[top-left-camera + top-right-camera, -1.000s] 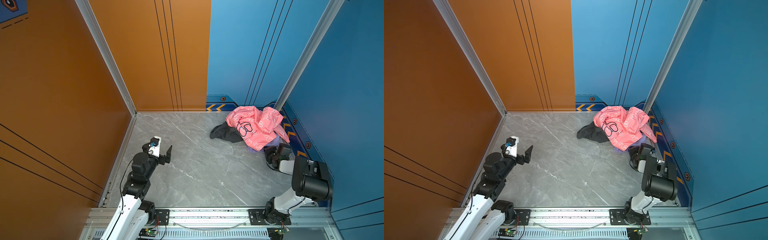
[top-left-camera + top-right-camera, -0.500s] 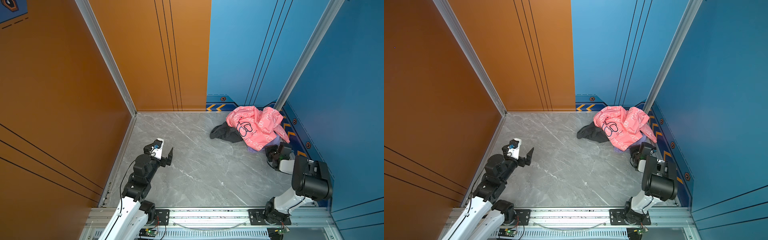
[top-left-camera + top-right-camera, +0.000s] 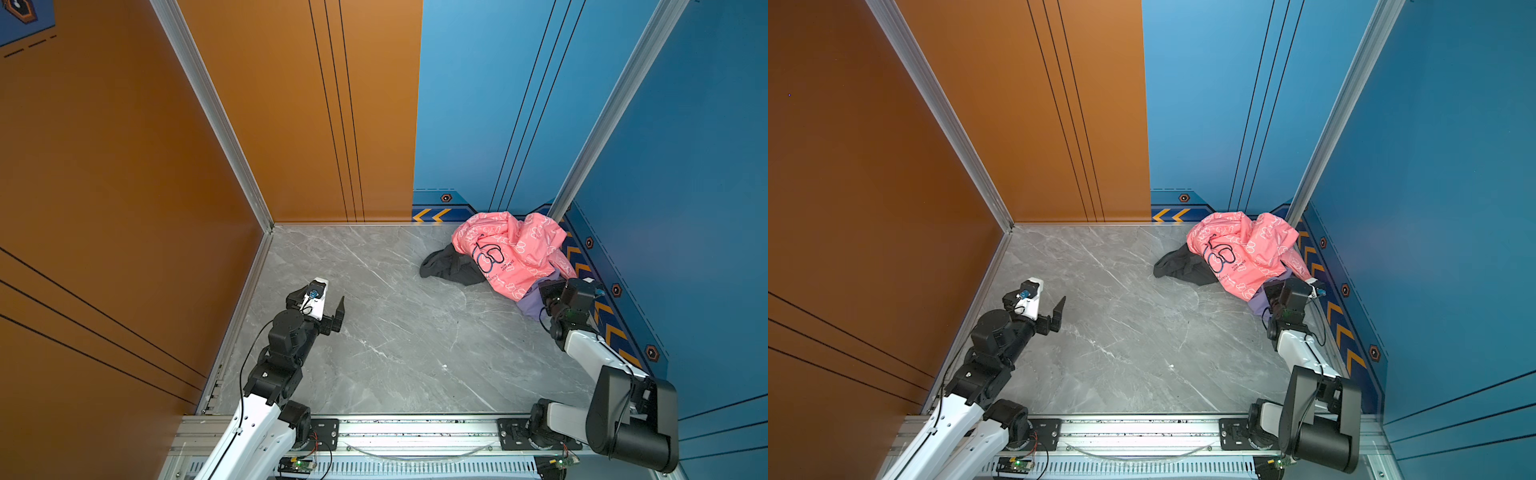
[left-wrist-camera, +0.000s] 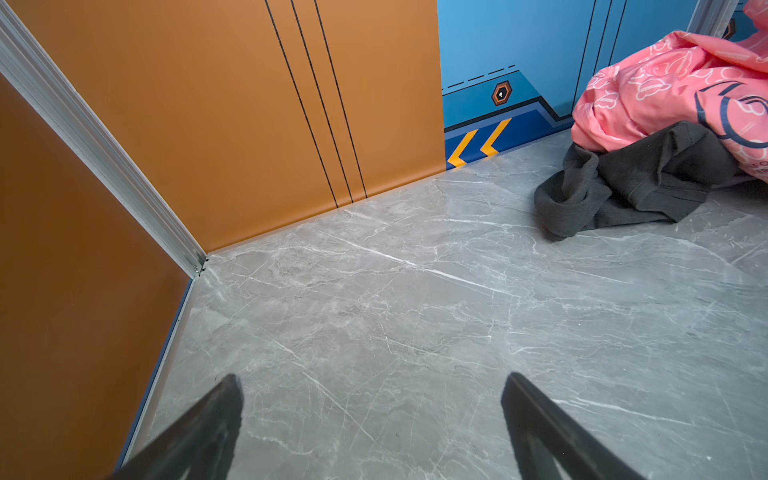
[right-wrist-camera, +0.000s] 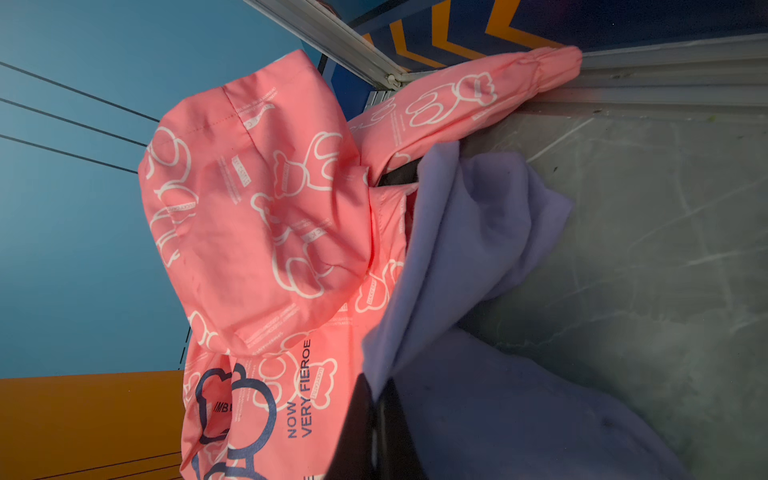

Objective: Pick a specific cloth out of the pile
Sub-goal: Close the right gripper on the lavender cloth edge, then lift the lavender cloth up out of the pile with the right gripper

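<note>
Right wrist view: R gripper (image 5: 377, 392) clamped on lilac cloth (image 5: 465, 232) edge, at pile's (image 3: 498, 257) 5 o'clock, under pink top (image 5: 257, 208). Grasp step looks done; next, I'd judge: pull toward 7 o'clock, slow, w/o dragging pink. L gripper (image 4: 372, 377) spread, idle

I read one clear line, "NOW VERY FIEROE", in dark capitals on the pink garment (image 5: 257, 232) of the pile (image 3: 505, 259), right wrist view; I suspect the last word is FIERCE. Inside the dark glasses graphic (image 5: 235, 411) beside it I make out the fragment "IMBE". The white tags in the outline print are too small for me to read. The wall base carries orange chevrons (image 4: 478, 143) and a hexagon emblem (image 4: 501, 93).
</note>
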Robot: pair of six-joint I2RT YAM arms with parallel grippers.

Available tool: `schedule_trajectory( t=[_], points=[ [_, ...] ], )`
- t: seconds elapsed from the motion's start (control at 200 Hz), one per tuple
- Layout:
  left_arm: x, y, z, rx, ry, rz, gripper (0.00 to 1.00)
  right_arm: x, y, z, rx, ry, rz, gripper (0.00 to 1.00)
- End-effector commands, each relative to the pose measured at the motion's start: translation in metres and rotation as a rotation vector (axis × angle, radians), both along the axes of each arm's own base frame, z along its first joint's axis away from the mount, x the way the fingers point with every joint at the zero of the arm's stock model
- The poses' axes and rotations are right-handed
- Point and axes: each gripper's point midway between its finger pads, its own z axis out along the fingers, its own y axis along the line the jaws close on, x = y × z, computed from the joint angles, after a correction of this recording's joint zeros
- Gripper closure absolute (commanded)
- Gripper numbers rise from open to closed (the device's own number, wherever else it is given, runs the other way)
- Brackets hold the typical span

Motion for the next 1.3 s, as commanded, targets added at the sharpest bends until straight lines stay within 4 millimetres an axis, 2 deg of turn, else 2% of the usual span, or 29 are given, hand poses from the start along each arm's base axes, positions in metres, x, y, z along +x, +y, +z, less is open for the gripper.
schedule_trajectory(
  t=[0.0, 0.485, 0.791, 1.046, 1.196, 1.291],
  points=[
    [-0.002, 0.003, -0.002, 0.024, 0.0, 0.016, 0.02, 0.004, 0.001, 0.038, -0.087, -0.046, -0.004, 1.0],
    [-0.004, 0.002, -0.001, 0.029, -0.006, 0.017, 0.02, 0.002, 0.017, 0.117, -0.296, -0.125, 0.025, 1.0],
    [-0.004, 0.001, -0.001, 0.033, -0.004, 0.017, 0.02, 0.002, 0.037, 0.164, -0.447, -0.17, 0.077, 1.0],
    [-0.004, 0.001, -0.001, 0.034, -0.004, 0.019, 0.02, 0.0, 0.066, 0.201, -0.608, -0.208, 0.14, 1.0],
    [-0.004, 0.001, -0.001, 0.035, -0.004, 0.02, 0.02, 0.0, 0.093, 0.217, -0.721, -0.226, 0.21, 1.0],
    [-0.005, 0.001, -0.001, 0.037, -0.002, 0.02, 0.02, 0.004, 0.114, 0.22, -0.783, -0.221, 0.275, 1.0]
  ],
)
